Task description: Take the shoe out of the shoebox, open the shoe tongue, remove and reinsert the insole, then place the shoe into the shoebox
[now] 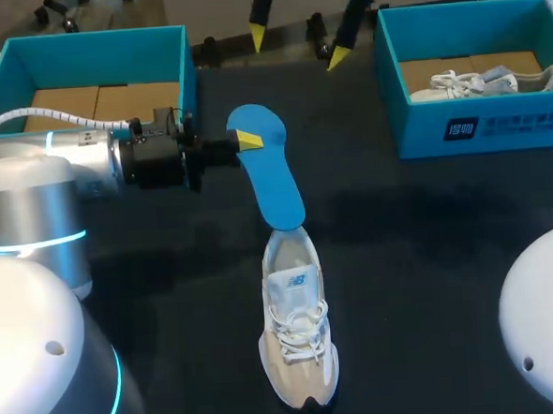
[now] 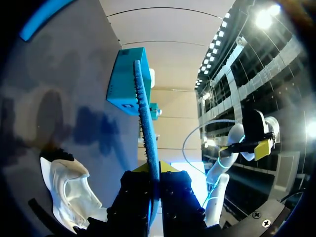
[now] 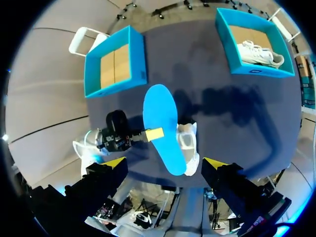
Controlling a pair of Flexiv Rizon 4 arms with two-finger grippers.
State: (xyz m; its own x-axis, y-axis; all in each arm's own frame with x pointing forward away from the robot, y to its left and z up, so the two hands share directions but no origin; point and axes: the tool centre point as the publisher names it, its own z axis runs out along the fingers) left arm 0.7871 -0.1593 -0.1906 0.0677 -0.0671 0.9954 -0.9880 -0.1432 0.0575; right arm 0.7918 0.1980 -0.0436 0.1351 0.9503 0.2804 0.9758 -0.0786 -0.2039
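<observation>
The dark bench [image 1: 430, 254] carried two teal boxes: the first box [image 1: 188, 62] at ten o'clock, the second box [image 1: 497, 123] at two o'clock with a white spare shoe [image 1: 480, 84] inside. The left arm [image 1: 76, 158] came in from nine o'clock. The shoe [image 1: 299, 346] stood at six o'clock, toe toward six. The blue insole [image 1: 270, 170] ran from the shoe's opening toward twelve, pinched between the left fingers [image 1: 247, 138]. The right fingers [image 3: 114, 162] hung wide apart, holding nothing.
</observation>
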